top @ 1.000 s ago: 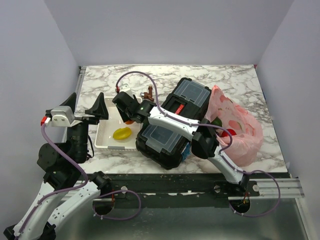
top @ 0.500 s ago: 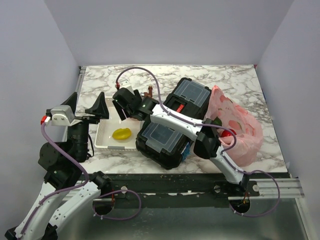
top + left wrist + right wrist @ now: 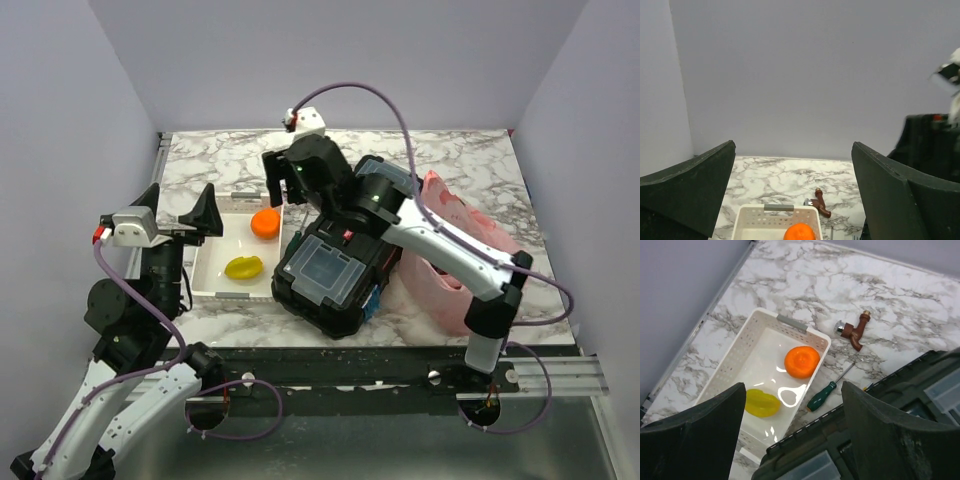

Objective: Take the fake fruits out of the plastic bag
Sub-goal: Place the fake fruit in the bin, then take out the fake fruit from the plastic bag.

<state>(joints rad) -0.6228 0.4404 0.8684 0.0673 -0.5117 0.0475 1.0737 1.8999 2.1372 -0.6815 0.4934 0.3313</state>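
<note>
Right gripper (image 3: 792, 390): spread wide, empty, up above white tray (image 3: 722, 375); orange close against tray's right wall.

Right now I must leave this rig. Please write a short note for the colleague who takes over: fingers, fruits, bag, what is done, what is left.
Left gripper: fingers open, empty, at the left side of the white tray.
Right gripper: fingers open, empty, high above the tray.
Orange and yellow fruit lie apart in the tray.
Plastic bag lies right of the black toolbox; its inside is not visible.
Done: two fruits out.
Left: check the bag and take out any fruit in it.
</note>
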